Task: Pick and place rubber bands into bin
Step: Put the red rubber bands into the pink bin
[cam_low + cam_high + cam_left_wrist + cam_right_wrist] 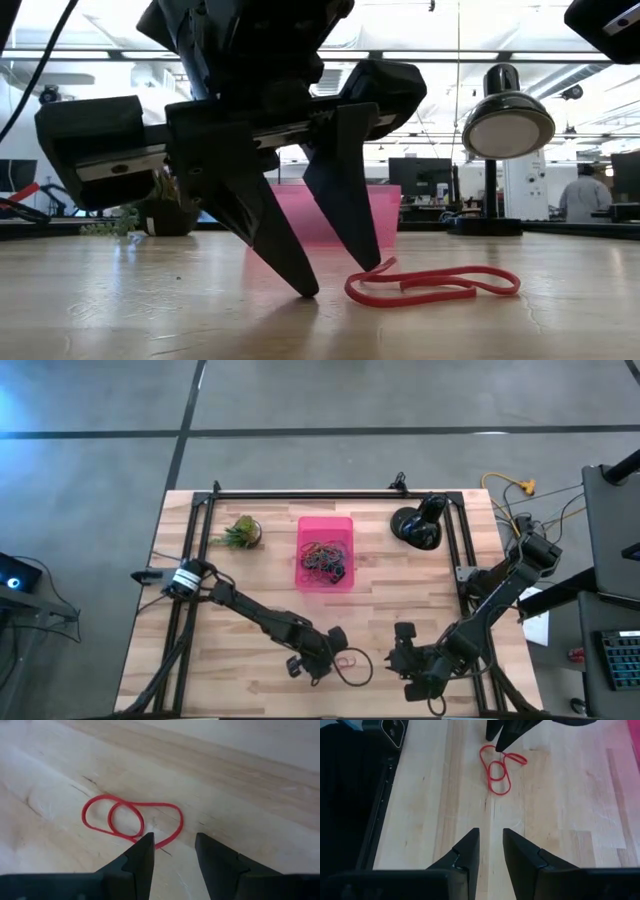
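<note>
One red band (131,817) lay loose on the table (230,660) near the front edge, twisted into a double loop, flat on the wood. Left gripper (335,275) was down over it, jaws spread with a clear gap. In the low view one fingertip sat on the table just beside the band's end and the other reached the band's raised end; whether it touched was not clear. Nothing pinched. In the left wrist view the band's near curve ran under one fingertip (145,845); the other finger stood apart from it.

Right gripper (490,842) sat beside it, also near the front edge, pointed across the bare wood toward the band, well apart from it. Its jaws stood parted by a narrow gap, holding nothing.

Farther back, mid-table, the bin (325,525) held a tangled heap of bands (324,558) in mixed colours. A small plant (238,533) stood left of the bin, and a black lamp (417,525) right of it, both near the back edge.

Beyond the table, a person (583,195) stood far off in the room.
</note>
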